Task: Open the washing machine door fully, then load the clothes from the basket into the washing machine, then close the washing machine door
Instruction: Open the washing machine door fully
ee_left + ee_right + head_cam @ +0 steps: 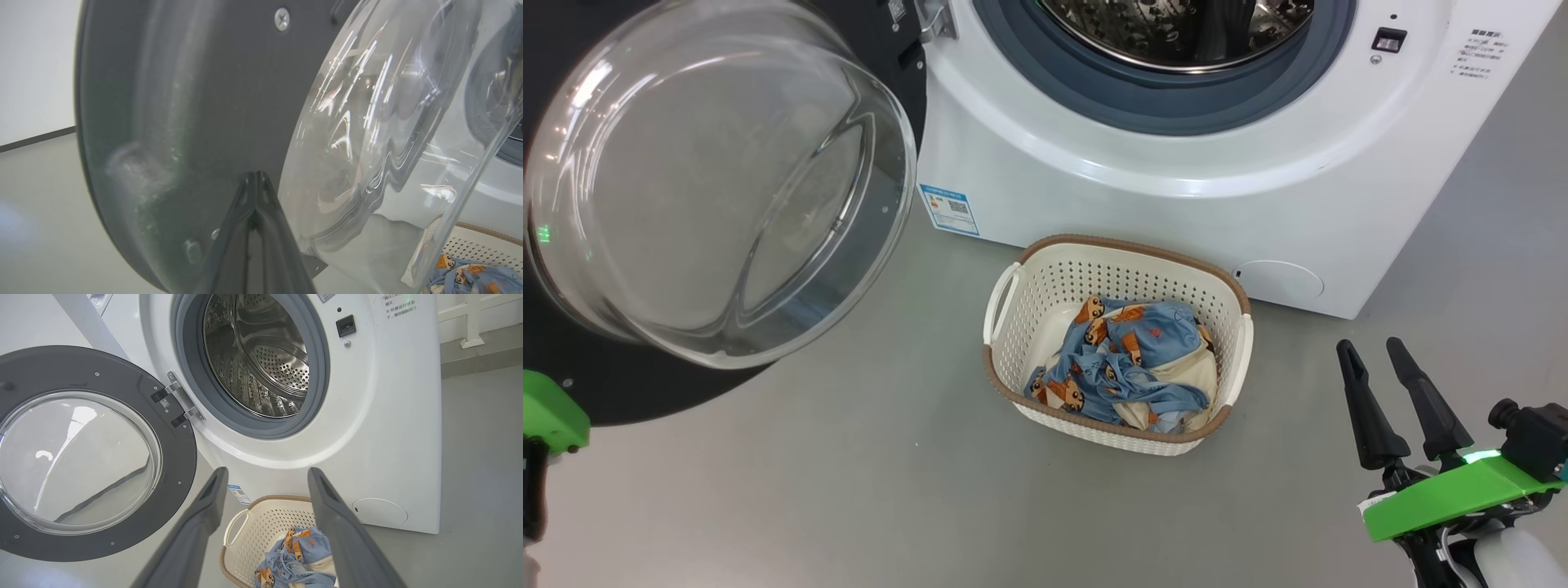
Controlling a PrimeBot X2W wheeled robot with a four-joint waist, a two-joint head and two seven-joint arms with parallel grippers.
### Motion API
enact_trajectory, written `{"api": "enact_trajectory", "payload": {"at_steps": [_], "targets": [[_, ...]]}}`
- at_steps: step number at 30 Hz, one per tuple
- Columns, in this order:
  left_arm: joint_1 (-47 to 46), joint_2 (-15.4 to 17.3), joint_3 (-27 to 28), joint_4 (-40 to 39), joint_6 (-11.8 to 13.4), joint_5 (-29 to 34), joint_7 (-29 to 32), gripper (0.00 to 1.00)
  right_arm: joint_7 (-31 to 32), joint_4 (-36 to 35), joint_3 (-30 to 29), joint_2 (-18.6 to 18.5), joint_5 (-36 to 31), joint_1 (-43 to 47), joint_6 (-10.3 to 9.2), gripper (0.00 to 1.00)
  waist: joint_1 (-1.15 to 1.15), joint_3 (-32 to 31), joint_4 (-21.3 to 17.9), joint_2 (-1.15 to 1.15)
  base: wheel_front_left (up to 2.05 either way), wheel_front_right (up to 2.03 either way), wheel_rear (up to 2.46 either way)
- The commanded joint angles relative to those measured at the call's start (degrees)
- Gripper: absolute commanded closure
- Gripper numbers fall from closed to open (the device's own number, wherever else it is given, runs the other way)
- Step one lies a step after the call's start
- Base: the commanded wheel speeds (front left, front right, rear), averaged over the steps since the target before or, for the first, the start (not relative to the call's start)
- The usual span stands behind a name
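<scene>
Grey floor [849, 490] all round. At the far side, white washer [1176, 188], mouth uncovered, grey gasket [188, 375] ringing a steel drum [261, 363]. Door [179, 465] wide open to the left on its hinge [182, 401], inner face towards the robot, glass bowl [719, 180] bulging near and taking up the left of the head view. Blue label [948, 209] low on the washer front, just right of the door. Basket [1045, 286] on the floor close before the washer, right of the door and apart from it. Open floor between basket and right gripper [1370, 343]. Clothes [1127, 359] heaped inside the basket, towards its near side.

Cut off by the top edge of the head view: upper part of drum and door. In the left wrist view, just a corner of basket and clothes, partly warped behind the glass. Green mount [551, 416] of the left arm at the near left edge, half cut off.

Left gripper [256, 174]: fingers pressed together, holding nothing, tips up against the door's dark inner rim beside the bowl. Probably touching, though hard to be sure from so close. Right gripper: fingers spread wide, holding nothing, hovering at the near right, well apart from the basket, pointing towards the washer.
</scene>
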Motion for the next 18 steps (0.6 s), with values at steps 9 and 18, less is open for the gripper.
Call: {"api": "enact_trajectory", "payload": {"at_steps": [9, 18], "targets": [[-3.9, 4.3, 1.0, 2.7, -0.8, 0.6, -1.1, 1.00, -0.7, -0.9, 1.7, 0.1, 0.6, -0.2, 0.40, 0.00, 0.00, -0.8, 0.4, 0.00, 0.00, 0.00, 0.00], [-4.2, 4.1, -0.5, 3.7, -1.3, 0.9, -1.5, 1.00, -0.7, -0.7, 1.8, 0.3, 0.9, 0.4, 0.40, 0.00, 0.00, -1.9, 1.1, 0.00, 0.00, 0.00, 0.00]]}}
